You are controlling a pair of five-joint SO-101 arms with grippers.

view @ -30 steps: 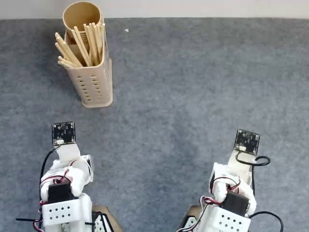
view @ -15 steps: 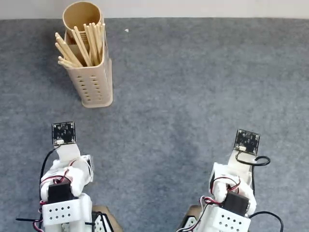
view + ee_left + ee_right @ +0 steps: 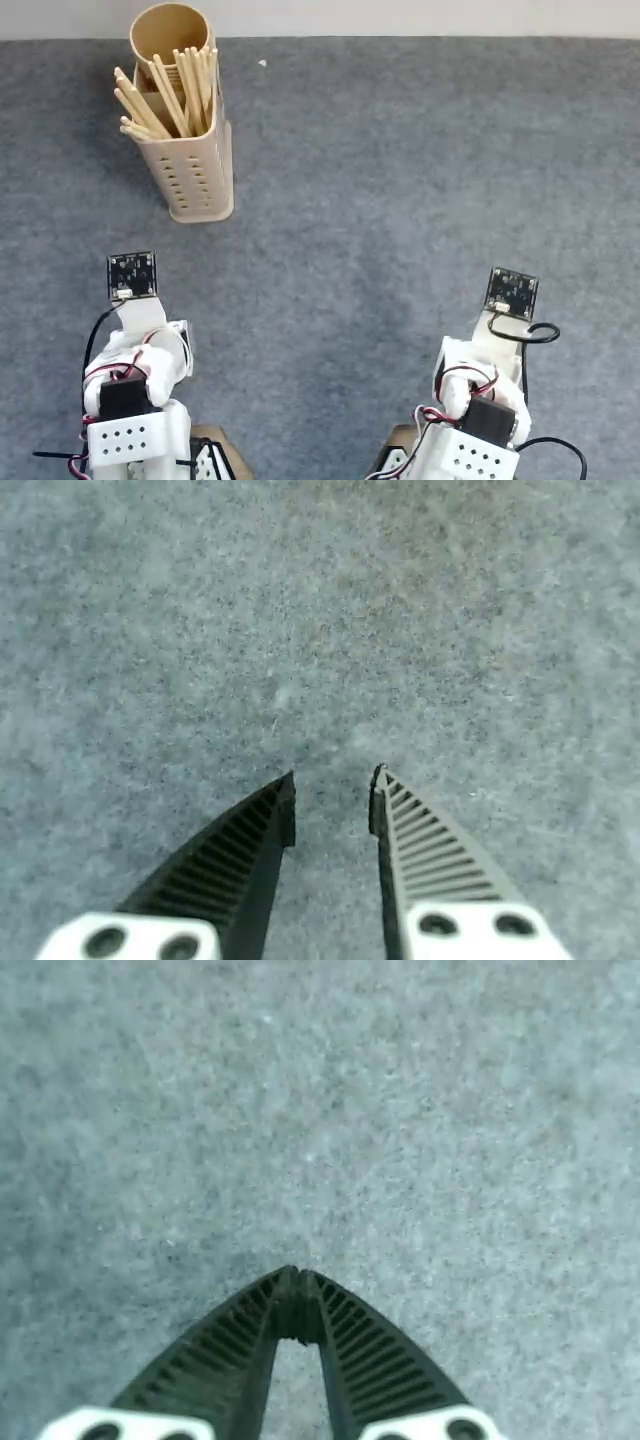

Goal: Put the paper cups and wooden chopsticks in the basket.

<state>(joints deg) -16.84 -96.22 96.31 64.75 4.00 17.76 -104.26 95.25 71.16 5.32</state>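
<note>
A tall beige perforated basket stands at the far left of the grey mat. A paper cup sits in its back end, and several wooden chopsticks lean out of it. Both arms are folded back at the near edge, the left arm at the lower left and the right arm at the lower right. My left gripper hangs a little open over bare mat, nothing between its fingers. My right gripper is shut with its tips touching, holding nothing, also over bare mat.
Grey felt mat covers the table from the basket to the right edge. A pale wall strip runs along the far side. A tiny white speck lies near the back.
</note>
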